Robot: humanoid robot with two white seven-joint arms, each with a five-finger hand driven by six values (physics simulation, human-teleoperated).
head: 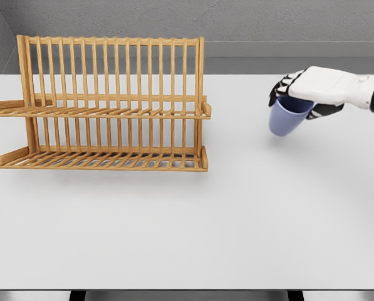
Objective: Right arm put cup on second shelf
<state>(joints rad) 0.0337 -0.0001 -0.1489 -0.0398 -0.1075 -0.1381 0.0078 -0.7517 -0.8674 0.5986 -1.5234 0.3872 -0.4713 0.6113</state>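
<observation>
A white table (187, 238) fills most of the head view, running back to a grey wall (268, 22). On its left half stands a wooden rack (111, 103) of pale orange-brown slats. It has an upright back of thin vertical bars and two slatted shelves, one low near the table and a second about halfway up, each with a small raised board at either end. Both shelves look bare.

Well apart from the rack, on the right side of the table, the right arm (362, 91) comes in from the right edge, its forearm roughly level and its white shell turned up to the camera. The right hand (309, 94) sits at its end, back upward, with dark-jointed fingers (279, 88) curled down around the rim of the cup (288, 116).

The cup is small, blue-violet and plain, with a matte surface. It is tilted, its open mouth under the palm and its rounded base pointing down and to the left. It hangs clear of the table, with a faint shadow beneath it. Whether it has a handle cannot be made out.

The hand is closed on the cup from above.
</observation>
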